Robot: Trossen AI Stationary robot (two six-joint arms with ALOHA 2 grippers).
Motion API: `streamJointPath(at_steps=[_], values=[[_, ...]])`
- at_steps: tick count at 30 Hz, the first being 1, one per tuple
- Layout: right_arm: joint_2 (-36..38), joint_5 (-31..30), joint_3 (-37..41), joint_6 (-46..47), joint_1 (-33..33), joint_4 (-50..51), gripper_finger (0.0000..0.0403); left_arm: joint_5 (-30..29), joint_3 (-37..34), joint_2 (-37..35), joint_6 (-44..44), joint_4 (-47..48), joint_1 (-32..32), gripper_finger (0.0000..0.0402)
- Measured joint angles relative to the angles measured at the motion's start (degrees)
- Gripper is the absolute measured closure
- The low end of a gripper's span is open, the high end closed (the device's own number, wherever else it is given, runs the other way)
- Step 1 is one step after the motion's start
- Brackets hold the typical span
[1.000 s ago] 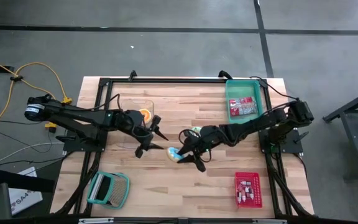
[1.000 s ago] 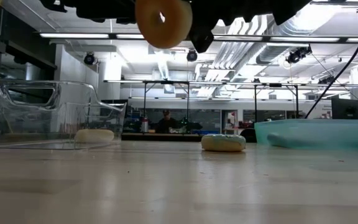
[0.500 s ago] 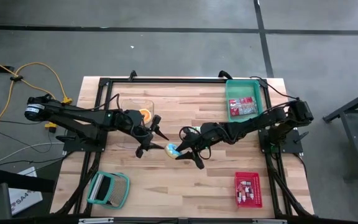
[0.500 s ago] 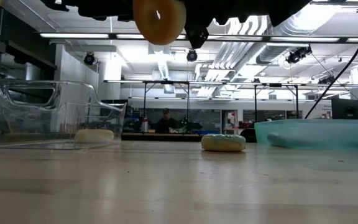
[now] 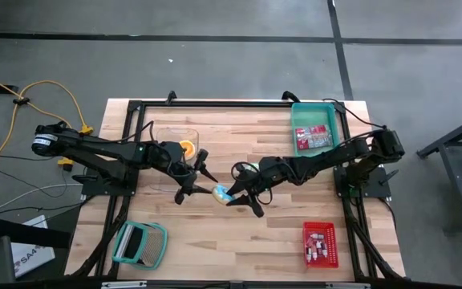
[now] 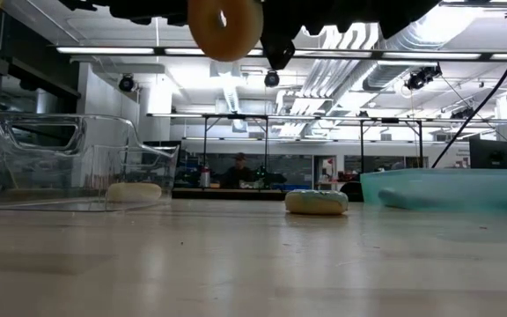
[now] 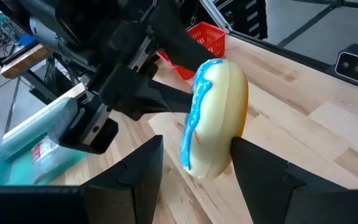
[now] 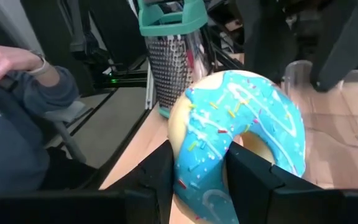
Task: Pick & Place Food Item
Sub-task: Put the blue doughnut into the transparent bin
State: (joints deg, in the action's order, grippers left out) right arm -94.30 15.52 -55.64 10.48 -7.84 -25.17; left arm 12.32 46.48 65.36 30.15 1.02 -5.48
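Note:
A donut with blue frosting and sprinkles (image 8: 235, 130) hangs on edge above the middle of the table, with my right gripper (image 5: 231, 193) shut on it. From the left, my left gripper (image 5: 199, 183) faces it, open. In the left wrist view its fingers (image 7: 143, 163) stand on either side of the donut (image 7: 215, 118); I cannot tell whether one touches it. A green-frosted donut (image 6: 316, 202) lies flat on the table. A pale donut (image 6: 135, 191) lies in the clear container (image 6: 69, 163). My right gripper pinches one side of the donut's ring (image 8: 197, 163) between its two fingers. The fingers come almost level from the table's right. The donut stands on edge, lifted clear of the table, its hole (image 6: 225, 18) showing in the low view.
A teal bin (image 5: 315, 132) with packets stands at the far right, a red basket (image 5: 320, 243) at the near right, and a teal-framed rack (image 5: 140, 243) at the near left. A person (image 8: 17, 118) sits beyond the table in the right wrist view.

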Motion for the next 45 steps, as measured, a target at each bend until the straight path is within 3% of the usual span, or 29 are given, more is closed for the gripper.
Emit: streamJointPath(at_steps=[45], values=[[0.0,1.2,0.0,-2.9,0.5,-7.1,0.0283,-0.6,0.0,0.0,0.0,-4.0,-2.0,0.0218]])
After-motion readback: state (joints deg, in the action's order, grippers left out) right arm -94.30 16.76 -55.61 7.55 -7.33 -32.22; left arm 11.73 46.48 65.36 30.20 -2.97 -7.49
